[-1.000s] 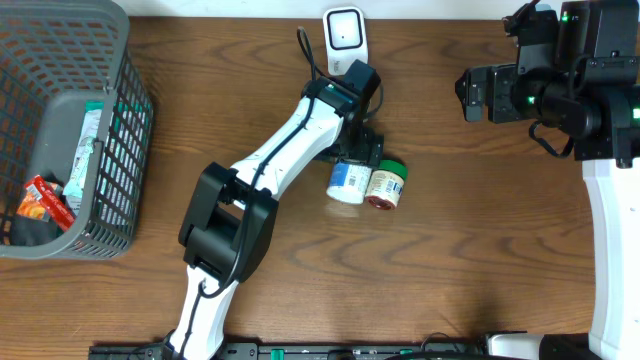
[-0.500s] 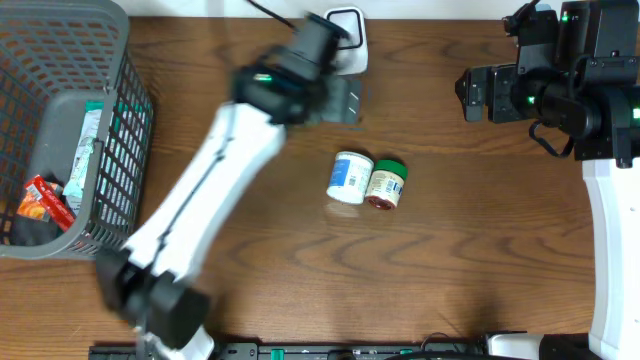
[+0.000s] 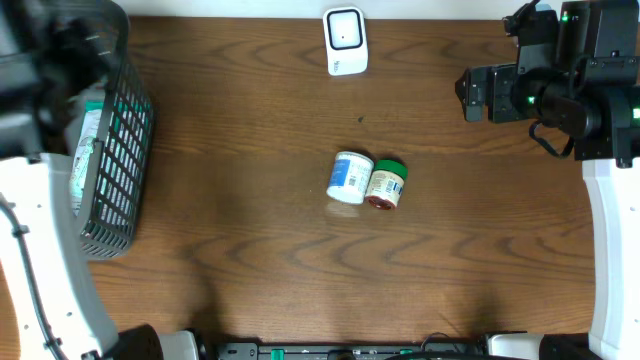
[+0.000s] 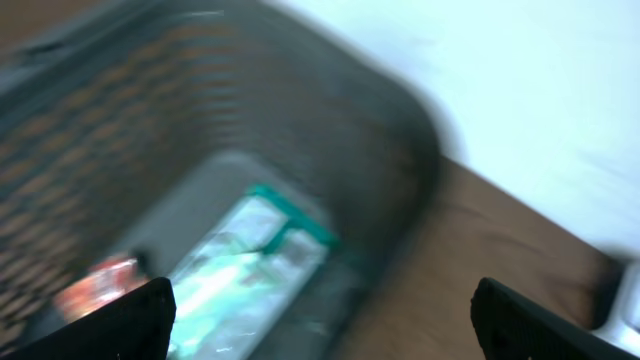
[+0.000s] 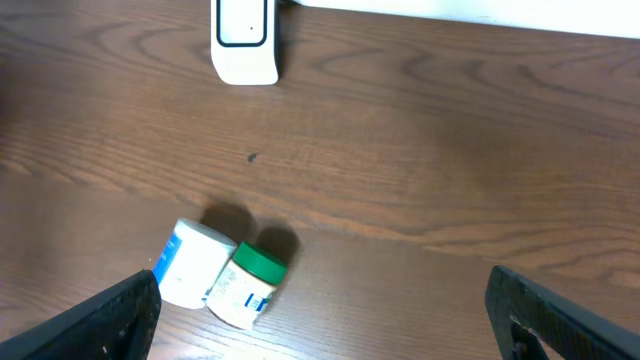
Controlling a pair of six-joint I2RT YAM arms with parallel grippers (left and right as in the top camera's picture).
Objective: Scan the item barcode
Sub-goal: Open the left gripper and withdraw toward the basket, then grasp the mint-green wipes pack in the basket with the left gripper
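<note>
L gripper is over the grey basket at upper left of the overhead view, blurred, fingers spread wide w/ nothing between them; its wrist cam looks down on a green-and-white packet and a red packet inside the basket. R gripper hangs at upper right, jaws likewise wide and empty. White-blue tub and green-lid jar lie on their sides, touching, at frame centre on the wood table, below the white scanner at top centre and well apart from both grippers.
</note>
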